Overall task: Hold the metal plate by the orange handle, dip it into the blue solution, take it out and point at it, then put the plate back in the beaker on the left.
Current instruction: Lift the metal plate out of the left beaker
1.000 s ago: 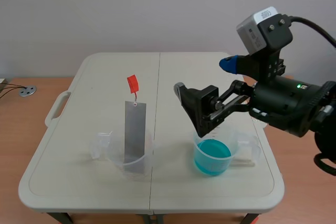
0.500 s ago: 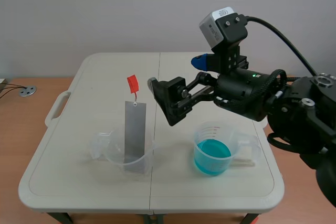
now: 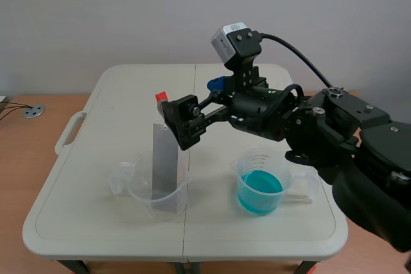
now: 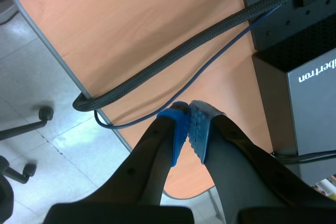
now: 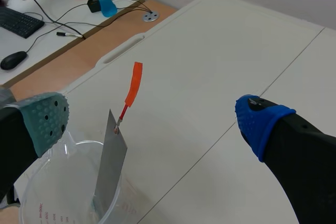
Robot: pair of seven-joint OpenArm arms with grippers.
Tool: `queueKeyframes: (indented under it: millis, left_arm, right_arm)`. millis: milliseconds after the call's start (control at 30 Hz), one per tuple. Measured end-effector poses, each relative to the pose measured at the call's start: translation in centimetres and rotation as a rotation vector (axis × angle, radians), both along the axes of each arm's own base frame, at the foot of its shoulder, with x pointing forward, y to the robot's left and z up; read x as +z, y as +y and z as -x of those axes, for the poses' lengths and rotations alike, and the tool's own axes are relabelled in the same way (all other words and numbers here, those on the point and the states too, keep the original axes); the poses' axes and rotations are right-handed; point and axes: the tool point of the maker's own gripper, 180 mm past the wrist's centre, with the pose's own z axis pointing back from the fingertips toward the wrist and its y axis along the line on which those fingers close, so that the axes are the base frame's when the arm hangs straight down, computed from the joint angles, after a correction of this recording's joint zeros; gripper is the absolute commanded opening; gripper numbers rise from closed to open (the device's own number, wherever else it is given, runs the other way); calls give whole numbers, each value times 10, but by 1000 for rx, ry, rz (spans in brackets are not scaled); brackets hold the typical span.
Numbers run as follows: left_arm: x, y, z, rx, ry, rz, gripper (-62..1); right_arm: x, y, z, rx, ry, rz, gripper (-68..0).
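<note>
Two beakers stand on the counter [image 3: 122, 94]. The left beaker [image 3: 151, 192] is clear and has the metal plate [image 3: 165, 155] standing nearly upright in it, lower end inside and the upper part rising well above the rim. The right beaker [image 3: 270, 162] holds the blue solution [image 3: 259, 190]. They sit apart, one on each side of the counter's middle seam.

The orange handle [image 3: 161, 97] sticks up from the top of the plate on a thin link. My right hand [image 3: 191, 99] has reached across from the right and hangs above the left beaker, level with that handle. Its jaws are spread wide and hold nothing. From the right wrist camera, the handle [image 5: 134, 83] lies ahead of the hand [image 5: 152, 116], nearer the grey-green pad [image 5: 47, 119] than the blue one, and clear of both.

My left hand [image 4: 188, 109] is off the counter. Its two blue pads are pressed together with nothing between them, above a wooden surface, a thick black cable [image 4: 173, 59] and the floor [image 4: 37, 77].
</note>
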Motion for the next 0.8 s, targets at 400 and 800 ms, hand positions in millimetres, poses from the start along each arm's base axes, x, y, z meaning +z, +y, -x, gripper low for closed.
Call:
queueKeyframes:
  millis: [400, 800]
  left_arm:
    - [-2, -12, 3, 31, 2, 20, -594]
    - [-4, -17, 8, -8, 8, 11, -594]
  right_arm:
    - [-5, 37, 0, 80, 69, -64, -12]
    - [-25, 58, 6, 128, 159, -95, -12]
